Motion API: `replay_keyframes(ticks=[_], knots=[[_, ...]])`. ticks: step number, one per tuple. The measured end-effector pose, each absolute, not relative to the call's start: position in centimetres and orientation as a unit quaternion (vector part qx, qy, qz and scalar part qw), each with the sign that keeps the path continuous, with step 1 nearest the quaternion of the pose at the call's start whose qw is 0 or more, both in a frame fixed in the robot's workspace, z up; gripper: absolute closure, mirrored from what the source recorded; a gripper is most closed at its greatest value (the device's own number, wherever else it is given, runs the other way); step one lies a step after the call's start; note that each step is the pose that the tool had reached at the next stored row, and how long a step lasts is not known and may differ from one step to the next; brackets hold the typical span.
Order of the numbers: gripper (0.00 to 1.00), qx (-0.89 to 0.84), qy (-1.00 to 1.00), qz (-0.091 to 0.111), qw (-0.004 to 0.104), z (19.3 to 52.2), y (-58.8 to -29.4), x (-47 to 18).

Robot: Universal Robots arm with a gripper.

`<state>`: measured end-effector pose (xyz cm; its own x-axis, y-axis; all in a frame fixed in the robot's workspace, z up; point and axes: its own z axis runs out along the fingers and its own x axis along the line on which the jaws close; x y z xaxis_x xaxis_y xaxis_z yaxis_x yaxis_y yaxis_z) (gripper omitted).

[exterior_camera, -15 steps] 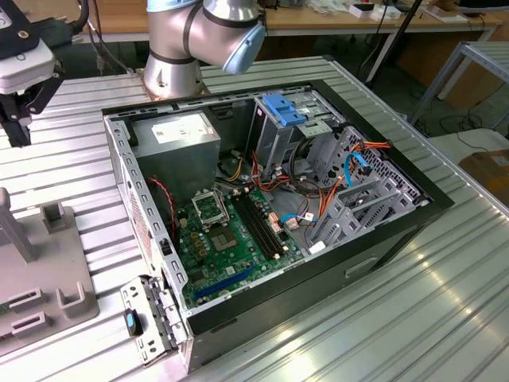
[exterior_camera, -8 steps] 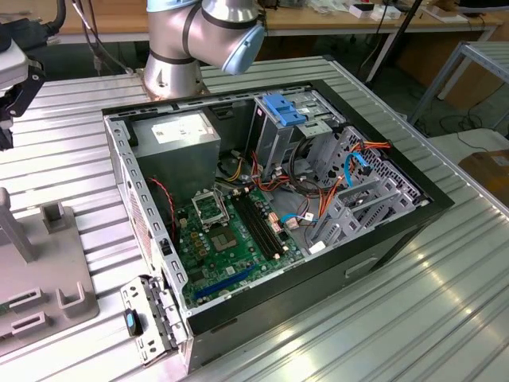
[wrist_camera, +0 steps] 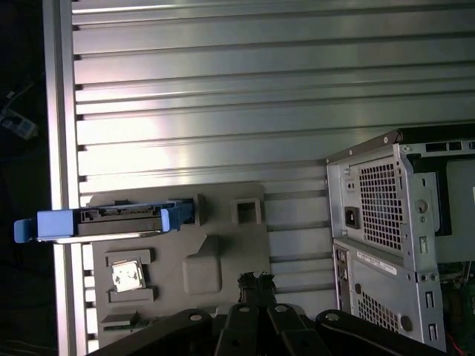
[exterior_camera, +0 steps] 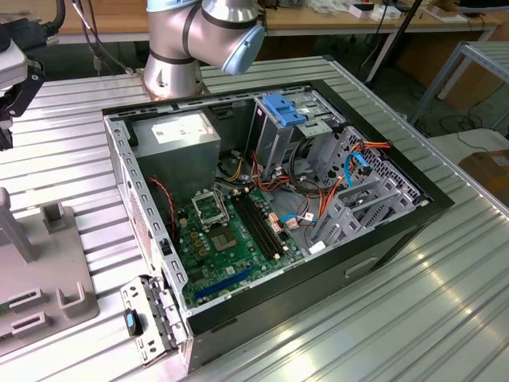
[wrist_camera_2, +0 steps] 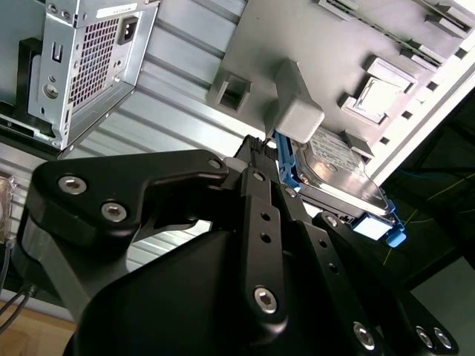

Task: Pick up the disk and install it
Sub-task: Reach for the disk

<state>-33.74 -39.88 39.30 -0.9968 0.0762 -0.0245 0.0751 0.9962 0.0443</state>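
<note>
End effector (wrist_camera: 254,282) pressed together, empty, above grey holder (wrist_camera: 223,245); disk (wrist_camera: 119,219) on edge, long axis along table (wrist_camera: 260,111) slats.

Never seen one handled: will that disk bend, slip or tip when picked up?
Probably stiff: the disk has a metal body. Its shiny face looks slippery, the blue frame less so. On edge in the holder, it might tip.

Ribbed metal table (exterior_camera: 445,318) bears computer case (exterior_camera: 358,270), grey tray (exterior_camera: 75,274).
</note>
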Motion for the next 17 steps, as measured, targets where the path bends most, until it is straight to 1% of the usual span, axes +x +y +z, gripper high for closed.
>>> replay_keyframes(ticks=[17], knots=[[0.89, 0.038, 0.999, 0.022, 0.013, 39.3, -39.9, -36.1]])
